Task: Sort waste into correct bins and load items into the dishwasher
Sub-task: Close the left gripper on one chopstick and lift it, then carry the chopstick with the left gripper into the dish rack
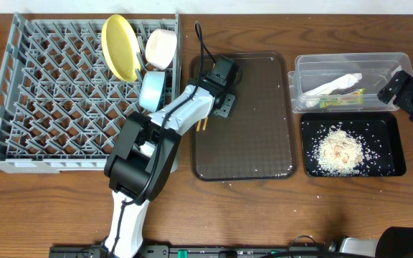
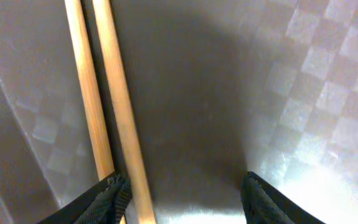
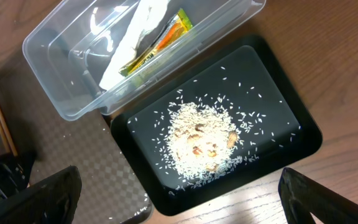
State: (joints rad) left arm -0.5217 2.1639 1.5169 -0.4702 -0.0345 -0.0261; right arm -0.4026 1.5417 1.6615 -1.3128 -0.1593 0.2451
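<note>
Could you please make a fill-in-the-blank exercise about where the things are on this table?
1. The rice crumbs lie in the ____ tray.
2. The snack wrapper lies in the clear tub beside a white ____.
3. The yellow plate stands in the grey dish ____.
4. The open left end effector points down at two wooden ____.
Missing words: black; tissue; rack; chopsticks.

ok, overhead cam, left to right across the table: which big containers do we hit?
Grey dish rack → dark brown serving tray → clear plastic tub
</note>
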